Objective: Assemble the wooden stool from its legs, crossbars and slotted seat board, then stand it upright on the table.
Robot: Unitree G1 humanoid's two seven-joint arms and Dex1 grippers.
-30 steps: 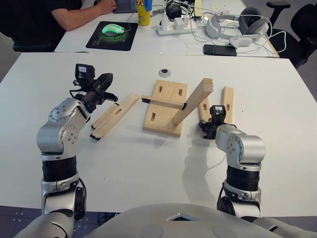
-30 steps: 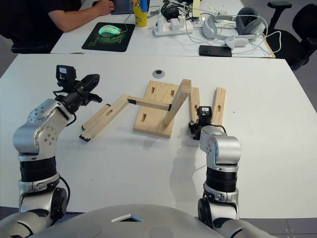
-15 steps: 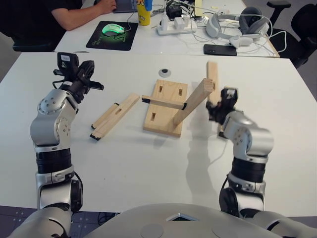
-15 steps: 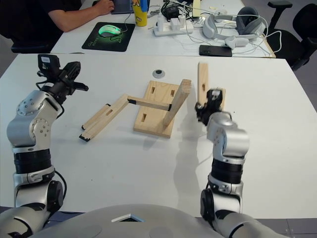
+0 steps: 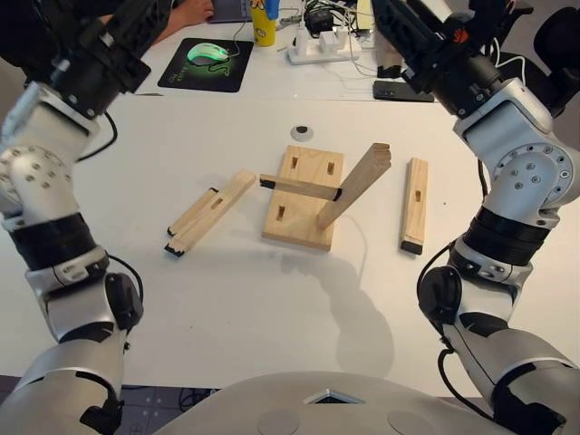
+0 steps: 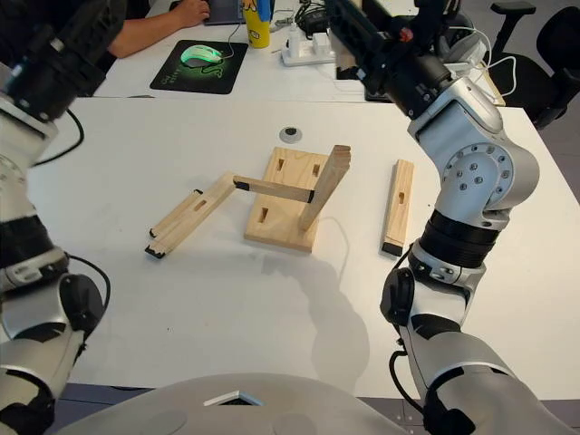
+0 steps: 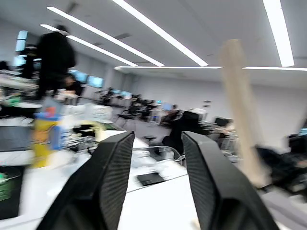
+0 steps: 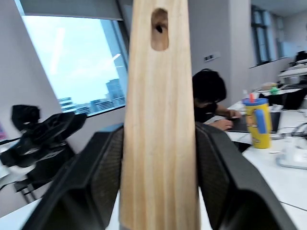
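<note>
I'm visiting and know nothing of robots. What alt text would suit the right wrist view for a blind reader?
A pale wooden leg with a small hole near its far end is clamped between the two black fingers of the right claw. Behind it are the left claw, a bright window and a yellow cup.

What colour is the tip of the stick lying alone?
Black; see the lone leg in the left eye view.

Desk clutter we see
A far tabletop [image 5: 272, 83] bears a mouse pad [image 5: 181, 77], green mouse [image 5: 207, 53], yellow cup [image 5: 263, 24] and black phone [image 5: 400, 92].
</note>
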